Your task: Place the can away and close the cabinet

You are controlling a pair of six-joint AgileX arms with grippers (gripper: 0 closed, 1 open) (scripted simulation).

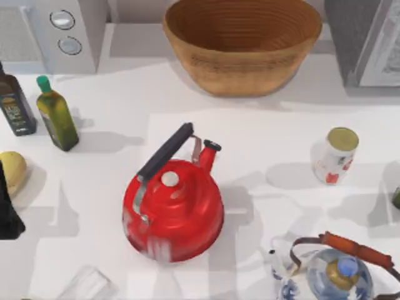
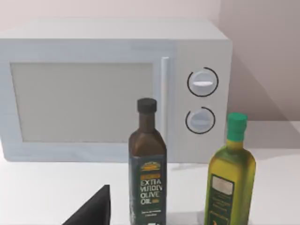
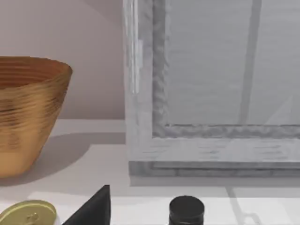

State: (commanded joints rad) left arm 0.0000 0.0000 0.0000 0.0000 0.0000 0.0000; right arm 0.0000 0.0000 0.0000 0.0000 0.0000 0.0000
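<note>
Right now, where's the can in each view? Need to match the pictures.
Top view: the can stands upright at the table's right side, in front of the cabinet and right of the red kettle.
Left wrist view: not in it; microwave and two oil bottles there.
Right wrist view: its gold top sits at the frame's lower edge.
Shared landmark: the wicker basket, in the top and right wrist views.

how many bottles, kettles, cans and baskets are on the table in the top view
bottles: 2, the dark bottle and the green oil bottle
kettles: 2, the red kettle and the blue-and-white kettle
cans: 1, the can
baskets: 1, the woven basket
total: 6
</note>
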